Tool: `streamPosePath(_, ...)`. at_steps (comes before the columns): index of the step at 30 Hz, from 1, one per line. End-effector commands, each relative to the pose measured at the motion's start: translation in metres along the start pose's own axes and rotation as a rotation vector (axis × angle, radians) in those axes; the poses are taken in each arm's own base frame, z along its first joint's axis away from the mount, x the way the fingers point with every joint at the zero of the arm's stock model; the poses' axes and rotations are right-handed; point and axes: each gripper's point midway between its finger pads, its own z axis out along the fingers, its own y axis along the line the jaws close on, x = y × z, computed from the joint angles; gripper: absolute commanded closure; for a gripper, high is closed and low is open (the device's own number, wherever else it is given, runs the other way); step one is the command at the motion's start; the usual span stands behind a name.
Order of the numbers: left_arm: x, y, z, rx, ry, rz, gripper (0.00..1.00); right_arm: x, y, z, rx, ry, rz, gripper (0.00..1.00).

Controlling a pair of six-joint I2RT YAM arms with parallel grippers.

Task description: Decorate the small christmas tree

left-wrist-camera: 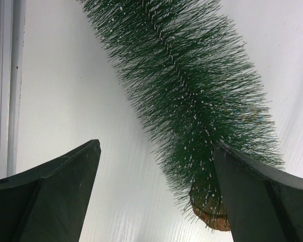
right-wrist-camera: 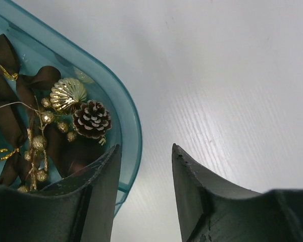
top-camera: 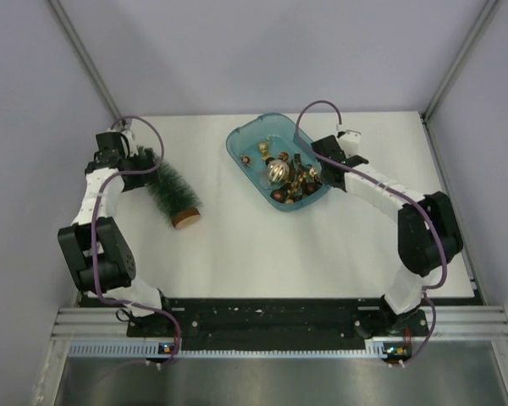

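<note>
**Green bristles bare, every trimming in the tray**

Green and frosted white, the small christmas tree (top-camera: 168,188) lies on its side in the left part of the overhead view. It rests on the white desk (top-camera: 262,245) with its tip toward the upper left and its wooden base (top-camera: 184,218) toward the lower right. No ornament shows on it in either view that catches it. The left fingers (left-wrist-camera: 65,191) hang over the tip end and stand wide apart, holding nothing. In the left wrist view the tree runs diagonally away from them, and the disc base shows beside the lower right finger. Whether that finger touches the bristles cannot be told.

Right of centre, well apart from the tree, sits the teal tray (top-camera: 230,145). It holds the decorations: a gold ball (top-camera: 277,172), a pine cone (right-wrist-camera: 92,119), a gold shell (right-wrist-camera: 68,94) and brown ribbon (right-wrist-camera: 20,85).

Farther right, the right fingers (right-wrist-camera: 91,196) sit at the tray's right end and are partly apart. One is over the inside and one outside, with the rim between them. They hold nothing that can be seen.

By this reading the decorating has not begun. The tree has yet to be stood on its base or steadied, and each ornament has yet to be picked up and hung.
</note>
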Motion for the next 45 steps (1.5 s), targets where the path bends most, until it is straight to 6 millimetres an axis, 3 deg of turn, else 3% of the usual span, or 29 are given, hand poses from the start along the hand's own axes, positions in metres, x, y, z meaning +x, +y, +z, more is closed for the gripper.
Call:
streamPosePath(1, -0.012, -0.003, 0.009, 0.027, -0.059, -0.006, 0.01, -0.035, -0.015, -0.038, -0.024, -0.106, 0.029, 0.53)
streamPosePath(6, -0.014, -0.010, 0.020, 0.068, -0.106, -0.032, 0.01, -0.057, -0.021, -0.074, -0.107, -0.161, 0.072, 0.51)
streamPosePath(11, -0.008, -0.026, 0.028, 0.132, -0.097, -0.054, 0.11, -0.073, -0.025, -0.103, -0.191, -0.202, 0.110, 0.50)
streamPosePath(15, 0.004, -0.037, 0.033, 0.148, -0.073, -0.024, 0.30, -0.075, -0.023, -0.113, -0.236, -0.207, 0.118, 0.50)
streamPosePath(21, 0.026, -0.056, 0.036, 0.173, -0.029, 0.048, 0.85, -0.073, -0.015, -0.118, -0.291, -0.197, 0.121, 0.50)
streamPosePath(23, 0.030, -0.068, 0.031, 0.201, -0.029, 0.080, 0.95, -0.071, -0.011, -0.118, -0.312, -0.192, 0.115, 0.50)
streamPosePath(27, 0.040, -0.102, 0.006, 0.301, -0.042, 0.170, 0.99, -0.065, 0.006, -0.123, -0.364, -0.179, 0.079, 0.51)
streamPosePath(32, 0.062, -0.161, -0.042, 0.523, -0.055, 0.293, 0.99, -0.052, 0.047, -0.137, -0.453, -0.153, 0.000, 0.51)
streamPosePath(34, 0.071, -0.174, -0.060, 0.583, -0.067, 0.323, 0.98, -0.045, 0.067, -0.143, -0.506, -0.129, -0.016, 0.52)
streamPosePath(40, 0.101, -0.195, -0.082, 0.691, -0.063, 0.396, 0.98, -0.019, 0.132, -0.173, -0.783, -0.024, 0.019, 0.46)
streamPosePath(45, 0.100, -0.199, -0.096, 0.717, -0.103, 0.407, 0.98, -0.015, 0.165, -0.214, -1.063, -0.005, 0.099, 0.31)
